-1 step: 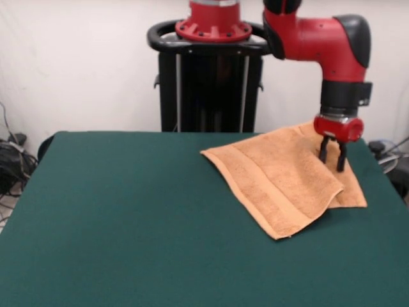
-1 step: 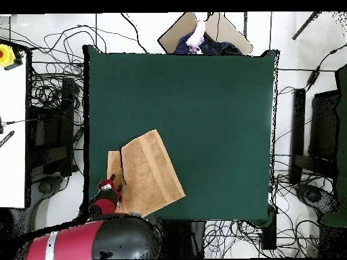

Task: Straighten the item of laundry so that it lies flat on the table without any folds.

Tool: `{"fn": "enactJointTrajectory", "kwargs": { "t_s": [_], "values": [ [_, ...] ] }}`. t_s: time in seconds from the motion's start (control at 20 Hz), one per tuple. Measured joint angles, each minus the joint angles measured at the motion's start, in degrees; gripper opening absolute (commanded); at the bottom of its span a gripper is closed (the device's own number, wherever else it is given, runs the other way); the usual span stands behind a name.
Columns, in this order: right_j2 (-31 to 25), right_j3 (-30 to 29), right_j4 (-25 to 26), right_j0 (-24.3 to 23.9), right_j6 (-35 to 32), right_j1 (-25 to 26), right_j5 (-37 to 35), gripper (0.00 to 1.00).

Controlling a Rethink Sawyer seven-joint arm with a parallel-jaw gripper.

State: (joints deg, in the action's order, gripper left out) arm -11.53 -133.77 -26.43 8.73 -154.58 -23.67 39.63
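Observation:
The item of laundry [image 1: 281, 176], a peach terry towel, lies folded over itself at the right far part of the green table [image 1: 128, 217]. An upper layer with a woven band covers most of a lower layer, which peeks out at the right. In the overhead view the towel [image 2: 150, 172] sits near the table's [image 2: 203, 101] lower left corner. My gripper [image 1: 333, 160] hangs at the towel's right side, its two black fingers [image 1: 323, 149] pointing down a small gap apart with nothing between them, tips close to the cloth. From above the gripper [image 2: 115, 181] is at the towel's left fold.
The black pedestal [image 1: 211, 83] stands behind the table's far edge. Cables [image 1: 13, 160] lie off the table's left side. An open cardboard box with clothes in it shows at the top edge of the overhead view, beyond the table. The towel's right corner lies near the table's right edge.

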Motion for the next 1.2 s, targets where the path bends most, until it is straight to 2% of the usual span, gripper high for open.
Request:
{"fn": "enactJointTrajectory", "kwargs": {
  "t_s": [0.15,0.25,0.45,0.5,0.65,0.7,0.9,1.05,1.2],
  "values": [
    [0.6,0.0,-7.9,3.7,0.0,-1.3,-1.7,1.0],
    [2.8,0.9,-20.9,11.2,0.2,-3.2,-6.0,1.0],
    [8.2,3.7,-33.1,22.8,1.7,-4.2,-16.3,1.0],
    [11.6,5.4,-33.6,28.1,2.0,-4.5,-24.0,1.0],
    [15.7,7.6,-29.2,33.3,2.0,-5.6,-36.9,1.0],
    [17.4,8.5,-24.0,34.6,2.0,-7.1,-46.5,1.0],
    [19.1,8.8,-14.8,33.0,2.0,-11.1,-60.8,1.0],
    [19.8,8.6,-9.7,29.8,2.0,-14.6,-66.8,1.0],
    [19.8,7.7,-6.2,23.9,2.0,-19.1,-66.3,1.0]
  ]
}}
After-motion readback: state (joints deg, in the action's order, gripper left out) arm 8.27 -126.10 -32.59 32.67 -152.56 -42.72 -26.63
